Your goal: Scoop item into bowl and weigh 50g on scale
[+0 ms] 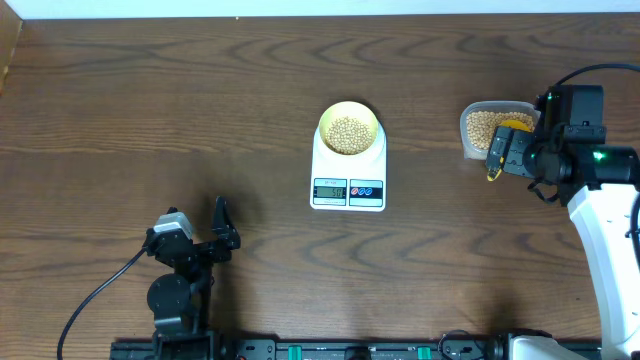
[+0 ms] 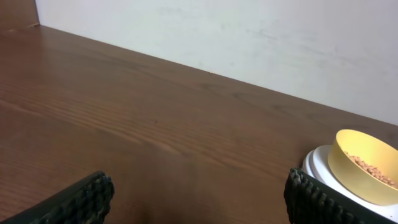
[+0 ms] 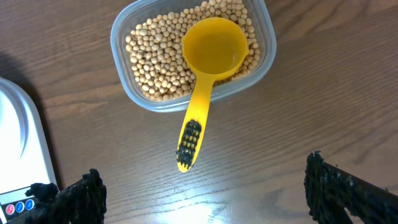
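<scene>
Wooden desk [image 1: 200, 120] carried everything. Landmark: the white digital scale [image 1: 348, 185], at mid-desk.

Right gripper [image 3: 208, 193] hung right of the scale over the tub's near edge, fingers wide apart, holding nothing. Left gripper [image 2: 199, 202] sat front-left of the scale, well apart from it, fingers likewise spread and empty.

Scale display was lit; reading too small to make out.

Clear plastic tub [image 3: 134, 93] stood well to the right of the scale, partly filled with beans [image 3: 155, 62].

Pale-yellow bowl [image 1: 348, 130] sat on the scale's platform, holding a layer of beans.

Yellow scoop [image 3: 211, 56] lay with its cup empty on the tub's beans, handle sticking out over the rim.
</scene>
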